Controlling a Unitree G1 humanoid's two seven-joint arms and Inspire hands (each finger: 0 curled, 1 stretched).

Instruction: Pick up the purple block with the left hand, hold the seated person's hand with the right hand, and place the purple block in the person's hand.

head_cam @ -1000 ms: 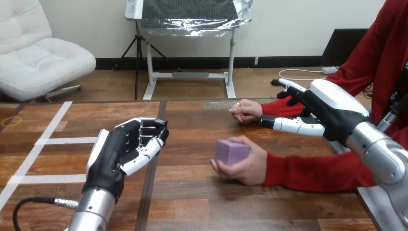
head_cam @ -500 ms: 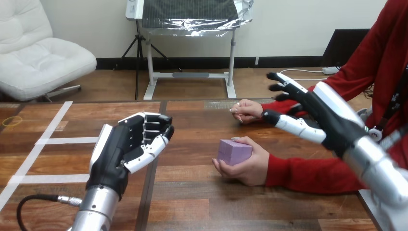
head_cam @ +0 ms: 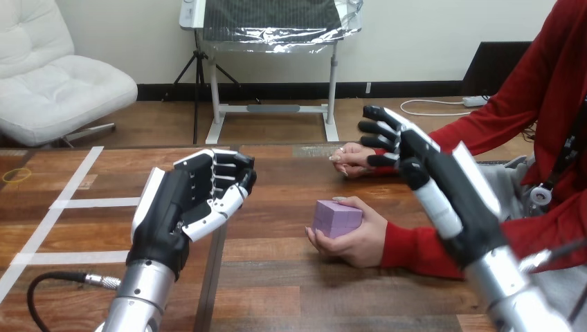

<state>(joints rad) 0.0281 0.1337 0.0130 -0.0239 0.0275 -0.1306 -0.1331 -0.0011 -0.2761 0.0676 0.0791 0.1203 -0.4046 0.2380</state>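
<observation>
Block (head_cam: 337, 218), purple, is sitting in person's hand (head_cam: 361, 243) on counter (head_cam: 291, 280), lying right of left hand (head_cam: 181, 207) and well apart. Left fingers (head_cam: 223, 173) are curling round nothing. Nearer one, right hand (head_cam: 453, 197), is hovering beside person's forearm (head_cam: 415, 250), fingers straight, gripping nothing.

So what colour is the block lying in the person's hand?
Light purple; the block shows best in the head view.
</observation>
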